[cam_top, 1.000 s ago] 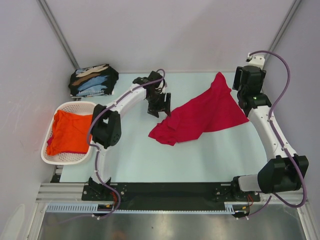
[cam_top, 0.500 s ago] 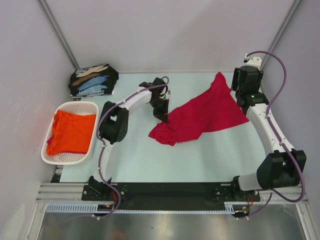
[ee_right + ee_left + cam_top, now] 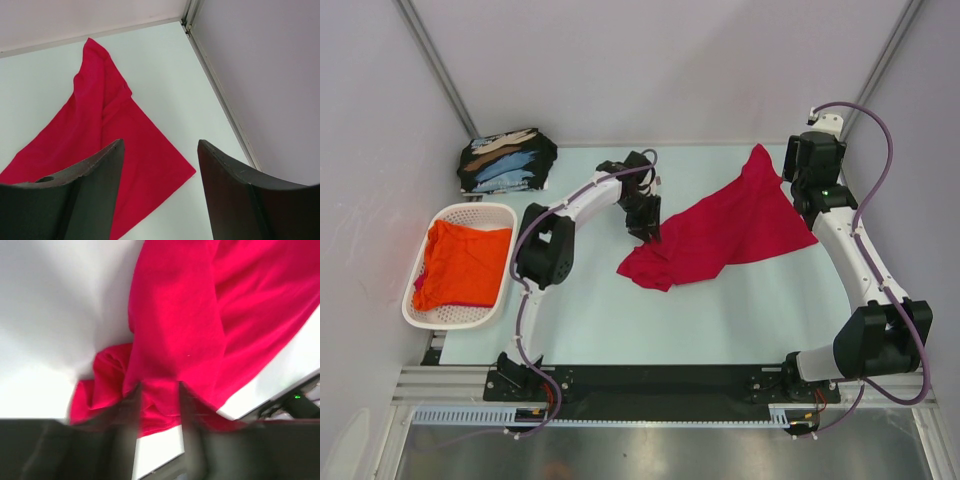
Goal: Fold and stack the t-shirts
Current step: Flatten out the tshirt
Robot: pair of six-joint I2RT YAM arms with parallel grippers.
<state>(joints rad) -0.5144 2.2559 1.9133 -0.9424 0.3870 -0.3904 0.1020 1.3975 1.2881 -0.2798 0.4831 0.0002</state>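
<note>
Left gripper [image 3: 158, 390] is part-open astride the bunched edge of the crimson t-shirt [image 3: 730, 225] and needs a deep bite between its fingers before lifting, while the right gripper [image 3: 160, 145] is part-open and empty, cloth below it.

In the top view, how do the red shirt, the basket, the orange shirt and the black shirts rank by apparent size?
1. red shirt
2. basket
3. orange shirt
4. black shirts
The last two look close in size, so their order is unsure.
</note>
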